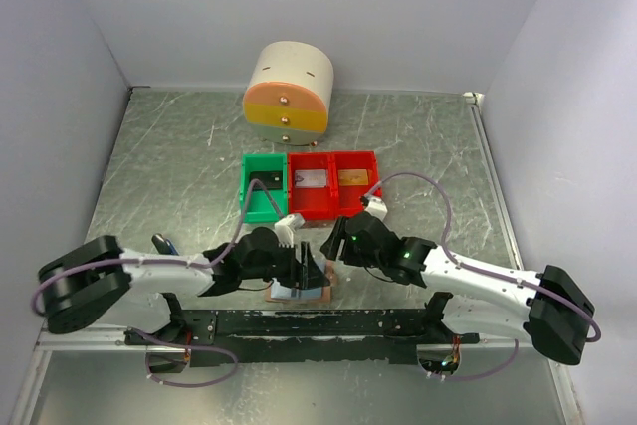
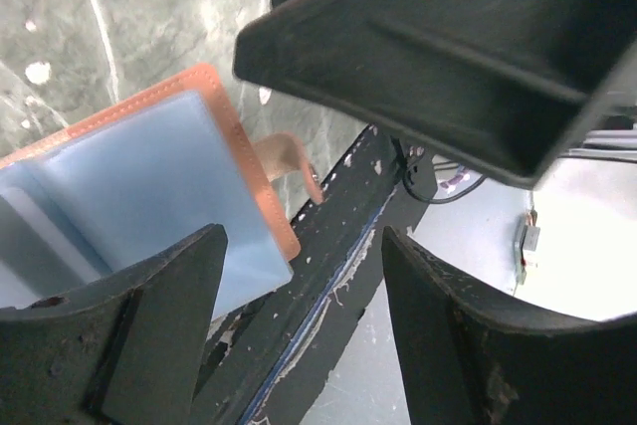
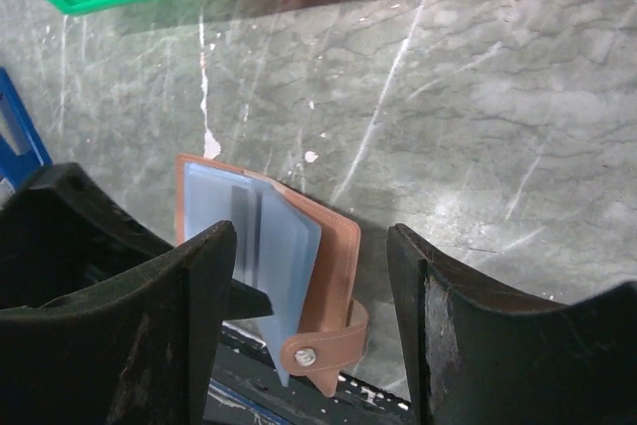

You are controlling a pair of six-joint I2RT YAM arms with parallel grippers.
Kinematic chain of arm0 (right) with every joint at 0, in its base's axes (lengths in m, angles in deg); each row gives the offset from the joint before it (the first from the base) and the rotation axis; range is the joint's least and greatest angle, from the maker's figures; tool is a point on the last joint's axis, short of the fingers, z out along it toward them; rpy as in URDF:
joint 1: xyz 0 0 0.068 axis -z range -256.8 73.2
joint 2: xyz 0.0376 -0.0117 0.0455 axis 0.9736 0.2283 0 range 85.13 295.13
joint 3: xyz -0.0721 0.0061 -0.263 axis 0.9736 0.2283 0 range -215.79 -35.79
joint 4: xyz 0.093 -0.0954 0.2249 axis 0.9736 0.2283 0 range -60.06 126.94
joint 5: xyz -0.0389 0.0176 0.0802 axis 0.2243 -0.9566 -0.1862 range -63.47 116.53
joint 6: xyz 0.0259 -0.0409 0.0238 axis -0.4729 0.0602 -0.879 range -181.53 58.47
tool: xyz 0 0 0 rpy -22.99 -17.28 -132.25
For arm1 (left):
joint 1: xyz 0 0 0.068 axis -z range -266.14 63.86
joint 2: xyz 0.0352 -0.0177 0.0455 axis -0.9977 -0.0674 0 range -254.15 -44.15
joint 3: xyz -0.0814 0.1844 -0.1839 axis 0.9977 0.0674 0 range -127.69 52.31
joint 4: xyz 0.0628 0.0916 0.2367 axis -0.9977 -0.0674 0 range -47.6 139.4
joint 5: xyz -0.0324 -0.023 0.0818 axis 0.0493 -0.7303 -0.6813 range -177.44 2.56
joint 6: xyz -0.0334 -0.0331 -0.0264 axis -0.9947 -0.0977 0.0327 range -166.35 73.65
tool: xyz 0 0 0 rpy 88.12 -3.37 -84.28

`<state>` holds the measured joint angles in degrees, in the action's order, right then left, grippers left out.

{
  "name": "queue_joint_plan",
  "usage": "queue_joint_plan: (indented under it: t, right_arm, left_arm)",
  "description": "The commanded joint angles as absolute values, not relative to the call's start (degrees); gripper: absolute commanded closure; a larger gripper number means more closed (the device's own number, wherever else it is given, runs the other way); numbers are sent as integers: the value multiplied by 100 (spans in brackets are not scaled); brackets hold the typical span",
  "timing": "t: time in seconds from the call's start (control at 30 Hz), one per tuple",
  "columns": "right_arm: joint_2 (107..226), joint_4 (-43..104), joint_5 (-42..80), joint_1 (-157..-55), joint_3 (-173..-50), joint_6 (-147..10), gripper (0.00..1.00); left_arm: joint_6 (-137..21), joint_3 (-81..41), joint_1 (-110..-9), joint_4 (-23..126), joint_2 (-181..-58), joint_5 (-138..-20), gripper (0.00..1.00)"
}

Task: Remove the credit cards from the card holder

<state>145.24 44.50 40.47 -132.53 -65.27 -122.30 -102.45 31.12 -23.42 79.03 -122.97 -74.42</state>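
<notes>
Open card holder [image 1: 299,294] flat on tabletop [image 1: 418,136], bottom centre of top view, long axis left-right along near edge. No credit cards told apart in pale pockets. Likely nearer: left hand [image 2: 299,246], wide, empty, holder at its left. Over holder: right hand [image 3: 311,236], wide, empty. No writing legible.

card holder [image 3: 333,246]: you've got a tan-brown cover, pale blue-grey pockets, a tan strap and a silvery snap
green bin [image 1: 263,186]: plain bright green
red bins [image 1: 333,184]: plain red, both
round drawer unit [image 1: 289,92]: cream, then an orange band, then a yellow band
table [image 1: 428,146]: grey-green, marbled, white scratches
your arms [image 1: 478,274]: white links, black ends
cables [image 1: 438,196]: pale mauve
stick gadget [image 1: 164,243]: blue and black
</notes>
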Motion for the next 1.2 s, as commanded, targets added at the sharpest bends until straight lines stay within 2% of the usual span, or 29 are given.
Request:
queue_joint_plan:
  t: [0.0, 0.23, 0.5, 0.67, 0.83, 0.97, 1.17]
  right_arm:
    - [14375, 4056, 3756, -13228, -6670, -11865, 37]
    - [14892, 4351, 3712, -13327, -7372, -11551, 38]
    - [15831, 4416, 3976, -13908, -7924, -11597, 43]
    - [16676, 4738, 4305, -14373, -8497, -11629, 44]
    - [17464, 5064, 4555, -14651, -9055, -11782, 46]
    - [18132, 5551, 4878, -14836, -9578, -11976, 41]
    - [18622, 5863, 4996, -14882, -9868, -12103, 39]
  left_arm:
    - [-9878, 2839, -2303, 6227, -11348, -8621, 23]
    - [-9957, 2601, -2311, 4221, -10234, -10023, 15]
    - [-11150, 2630, -2763, 2011, -9448, -11267, 12]
    - [-11444, 2991, -3333, 1638, -8869, -11124, 12]
    - [-11733, 3129, -3465, 1254, -8284, -11259, 11]
    - [-11673, 3095, -3479, 1117, -8070, -11269, 12]
    - [-11526, 3120, -3479, 1260, -8045, -11136, 13]
